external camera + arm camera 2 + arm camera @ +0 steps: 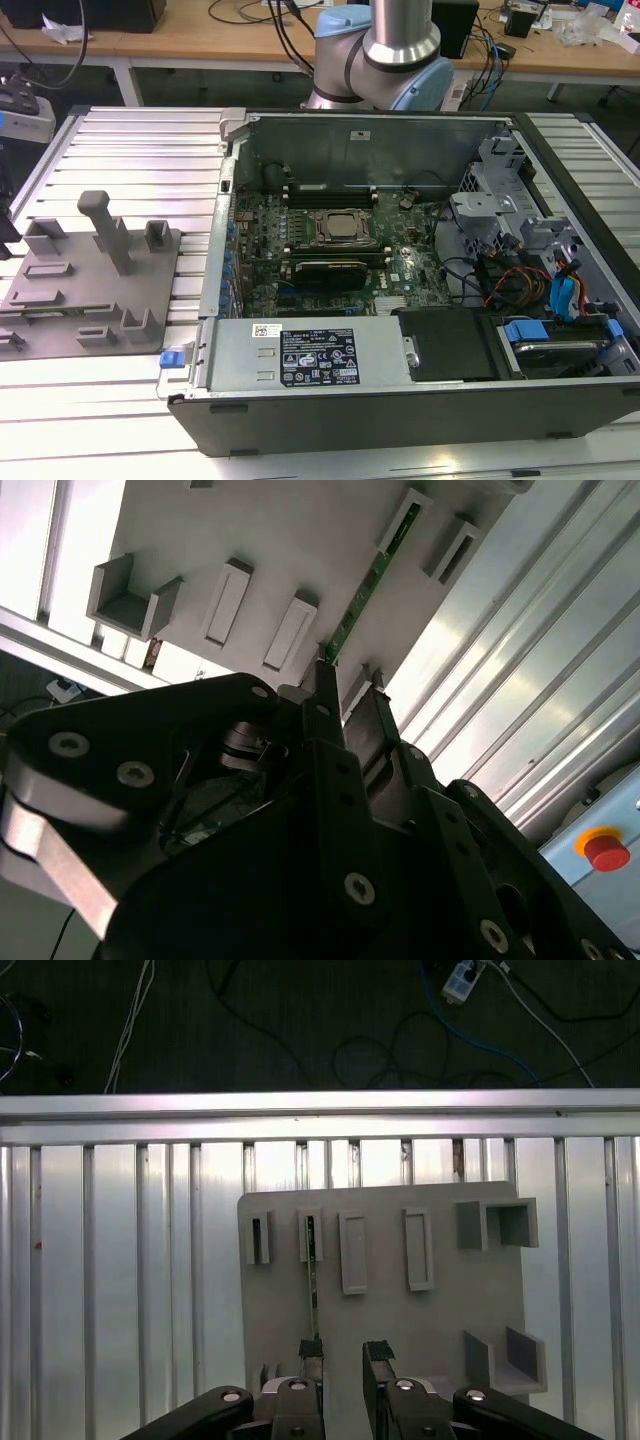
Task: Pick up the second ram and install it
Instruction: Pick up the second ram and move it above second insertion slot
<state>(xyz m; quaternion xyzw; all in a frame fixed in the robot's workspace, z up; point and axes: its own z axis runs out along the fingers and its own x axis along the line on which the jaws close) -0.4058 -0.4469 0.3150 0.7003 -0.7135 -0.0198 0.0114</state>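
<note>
The second ram (313, 1280) is a thin green stick standing on its edge in a holder of the grey fixture plate (440, 1320). In the second wrist view the ram (372, 580) runs away from the fingertips across the plate (300, 540). My gripper (343, 1352) hangs above the plate, open, with nothing between its fingers. In the first wrist view one fingertip (310, 1348) lines up with the near end of the ram, and the other fingertip (377, 1352) stands off to its side. The gripper (350, 675) shows the same gap in the second wrist view.
The open computer case (400, 400) lies on the ribbed metal table (120, 150), with the motherboard (330, 250) and its black memory slots (330, 190) inside. The fixture plate (60, 290) with an upright post (105, 230) sits at the exterior view's left. The arm's base (390, 50) stands behind the case.
</note>
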